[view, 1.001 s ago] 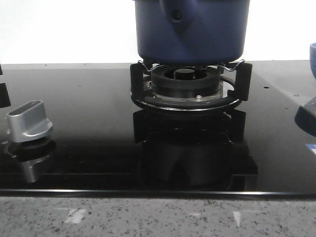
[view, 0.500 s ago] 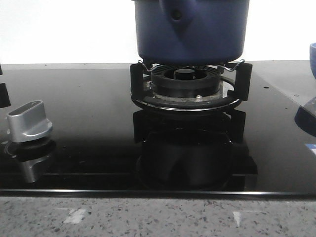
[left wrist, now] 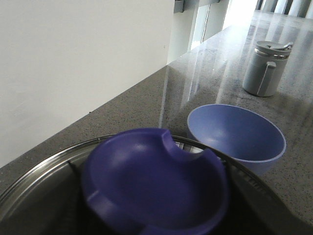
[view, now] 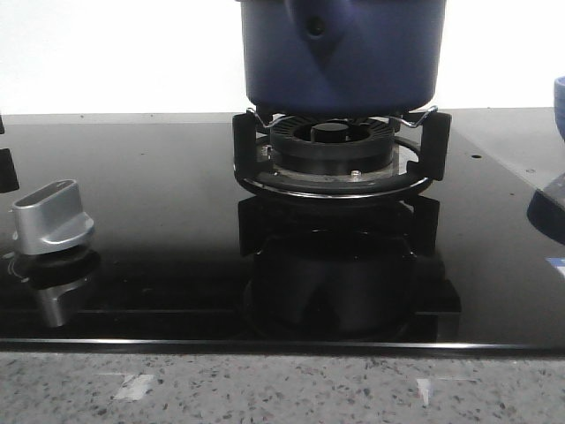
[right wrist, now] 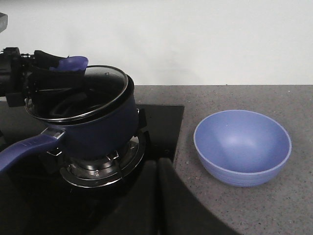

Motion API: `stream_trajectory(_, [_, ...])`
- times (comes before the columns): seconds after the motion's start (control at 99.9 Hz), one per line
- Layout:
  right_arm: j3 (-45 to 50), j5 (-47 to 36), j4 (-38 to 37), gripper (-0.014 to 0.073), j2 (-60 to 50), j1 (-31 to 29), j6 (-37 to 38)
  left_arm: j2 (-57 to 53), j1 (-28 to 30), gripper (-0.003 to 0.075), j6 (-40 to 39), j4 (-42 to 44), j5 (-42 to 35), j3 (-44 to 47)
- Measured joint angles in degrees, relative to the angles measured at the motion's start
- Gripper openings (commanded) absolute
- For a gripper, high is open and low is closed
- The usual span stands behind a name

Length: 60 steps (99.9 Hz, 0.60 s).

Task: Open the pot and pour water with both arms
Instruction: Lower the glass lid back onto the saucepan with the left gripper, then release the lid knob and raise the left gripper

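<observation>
The dark navy pot stands on the gas burner; in the right wrist view the pot points its long handle toward that camera. A glass lid with a steel rim lies slightly tilted on top. My left gripper is at the lid's blue knob and looks shut on it. That knob fills the left wrist view and hides the fingers. My right gripper is shut and empty, between the pot and the bowl.
A light blue bowl sits on the grey counter right of the hob, and shows beyond the lid as the bowl. A grey lidded jug stands farther along. A silver stove knob is on the black glass at the left.
</observation>
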Motion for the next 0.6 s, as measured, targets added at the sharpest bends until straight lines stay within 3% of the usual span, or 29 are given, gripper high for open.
stream_trajectory(0.601, [0.00,0.00,0.00,-0.0073,0.00,0.00,0.00,0.00,-1.30,0.0252,1.98,-0.04,-3.09,0.00])
